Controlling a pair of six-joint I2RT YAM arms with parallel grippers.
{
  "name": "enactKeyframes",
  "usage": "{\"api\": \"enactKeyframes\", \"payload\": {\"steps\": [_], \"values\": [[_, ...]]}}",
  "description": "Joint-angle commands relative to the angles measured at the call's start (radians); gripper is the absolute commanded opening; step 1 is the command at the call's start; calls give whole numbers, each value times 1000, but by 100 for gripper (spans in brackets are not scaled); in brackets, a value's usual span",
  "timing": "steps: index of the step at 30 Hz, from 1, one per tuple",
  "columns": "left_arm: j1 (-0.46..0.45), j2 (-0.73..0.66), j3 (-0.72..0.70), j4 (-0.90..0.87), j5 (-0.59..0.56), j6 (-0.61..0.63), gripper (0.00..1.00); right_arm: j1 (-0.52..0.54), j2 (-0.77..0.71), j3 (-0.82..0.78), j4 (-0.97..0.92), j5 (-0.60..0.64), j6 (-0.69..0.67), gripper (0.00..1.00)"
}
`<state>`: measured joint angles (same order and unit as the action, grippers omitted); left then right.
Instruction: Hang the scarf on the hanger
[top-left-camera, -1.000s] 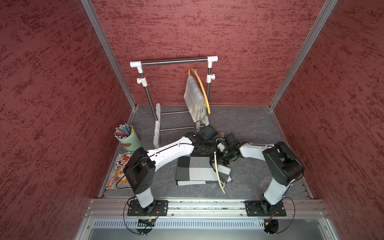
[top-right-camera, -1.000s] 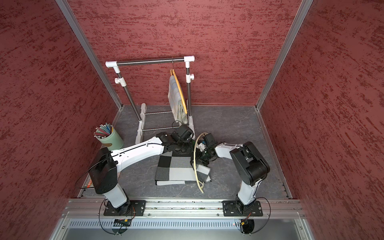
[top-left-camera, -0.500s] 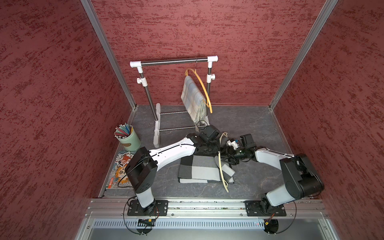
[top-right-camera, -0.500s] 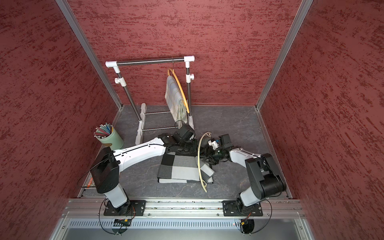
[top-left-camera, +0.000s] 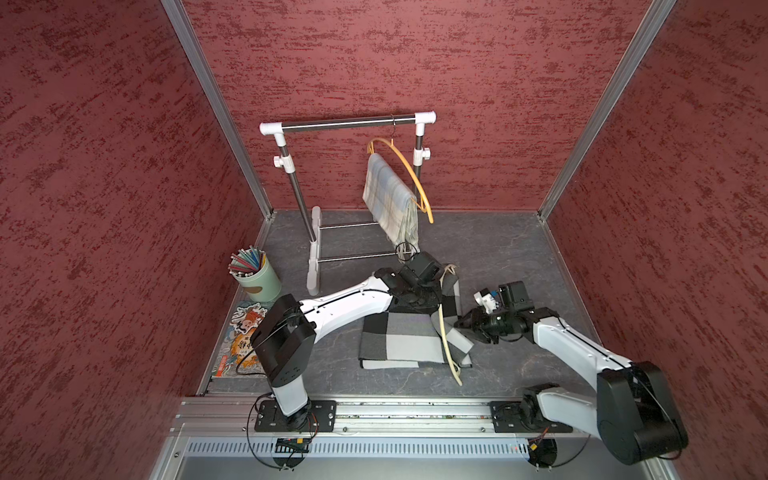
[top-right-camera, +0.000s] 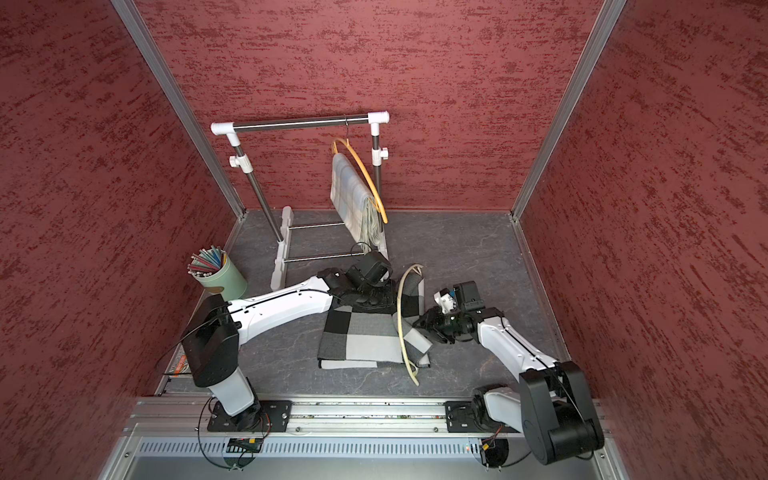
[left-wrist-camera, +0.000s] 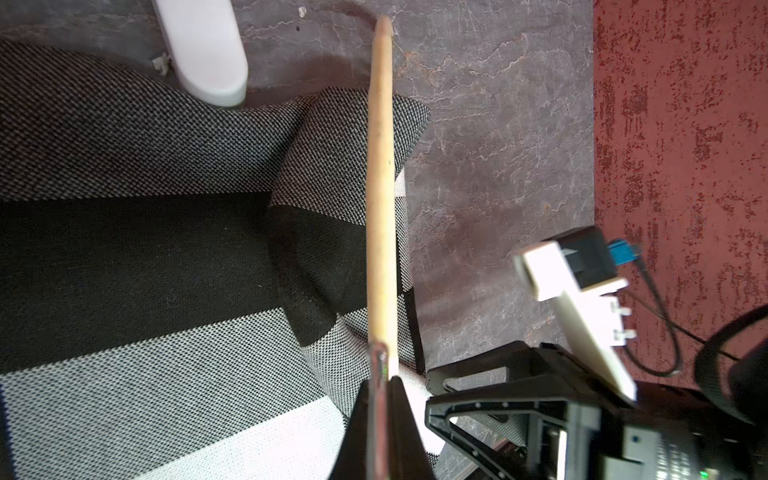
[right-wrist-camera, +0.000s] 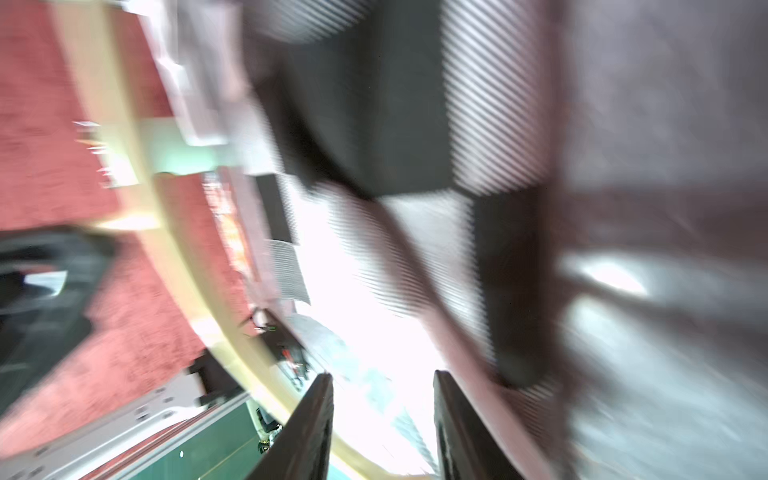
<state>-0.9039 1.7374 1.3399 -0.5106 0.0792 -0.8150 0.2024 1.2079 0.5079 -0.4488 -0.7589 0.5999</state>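
The black, grey and white checked scarf (top-left-camera: 399, 340) (top-right-camera: 357, 336) lies folded on the floor. A cream hanger (top-left-camera: 444, 332) (top-right-camera: 400, 316) runs across its right part. My left gripper (left-wrist-camera: 380, 380) is shut on the hanger's metal hook, and the wooden bar (left-wrist-camera: 380, 187) reaches away over the cloth. In both top views the left wrist (top-left-camera: 419, 274) covers those jaws. My right gripper (top-left-camera: 462, 326) (top-right-camera: 422, 326) sits low at the scarf's right edge, beside the hanger. The right wrist view is blurred, but the jaws (right-wrist-camera: 382, 378) stand apart with pale cloth beyond them.
A clothes rack (top-left-camera: 347, 122) stands at the back, with an orange hanger (top-left-camera: 415, 178) carrying a plaid scarf (top-left-camera: 390, 199). A green cup of pencils (top-left-camera: 255, 276) and a colourful booklet (top-left-camera: 243, 336) sit at the left. Red walls close in three sides.
My right arm has swung out to the right and risen slightly, and its jaws have come apart. The hanger and scarf have shifted slightly to the right with the left gripper.
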Motion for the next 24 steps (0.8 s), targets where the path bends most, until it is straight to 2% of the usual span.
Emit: {"api": "enactKeyframes", "payload": {"steps": [1, 3, 5, 9, 11, 12, 13, 16, 18, 21, 24], "values": [[-20, 20, -13, -43, -5, 5, 0, 24, -27, -29, -88, 51, -24, 42], [-25, 16, -15, -43, -8, 5, 0, 57, -72, -49, -86, 36, 0, 41], [-30, 15, -17, -41, -11, 2, 0, 93, -93, -57, -69, -3, 24, 37], [-37, 22, -14, -37, -11, -2, 0, 141, -115, -76, 91, -133, 149, 33], [-39, 26, -10, -39, -11, -2, 0, 158, -87, -61, 125, -138, 166, 31], [-40, 27, -9, -42, -12, -2, 0, 159, -80, -32, 85, -118, 132, 31], [-40, 25, -9, -45, -14, -3, 0, 159, -85, 12, 1, -36, 81, 30], [-40, 19, -18, -49, -19, -2, 0, 151, -126, 143, -244, 286, -38, 31], [-41, 11, -26, -50, -28, -2, 0, 129, -111, 189, -316, 455, -61, 32], [-41, -3, -43, -40, -30, -13, 0, 109, -68, 193, -324, 540, -55, 34], [-43, -4, -42, -41, -31, -14, 0, 108, -25, 169, -287, 478, -54, 44]]}}
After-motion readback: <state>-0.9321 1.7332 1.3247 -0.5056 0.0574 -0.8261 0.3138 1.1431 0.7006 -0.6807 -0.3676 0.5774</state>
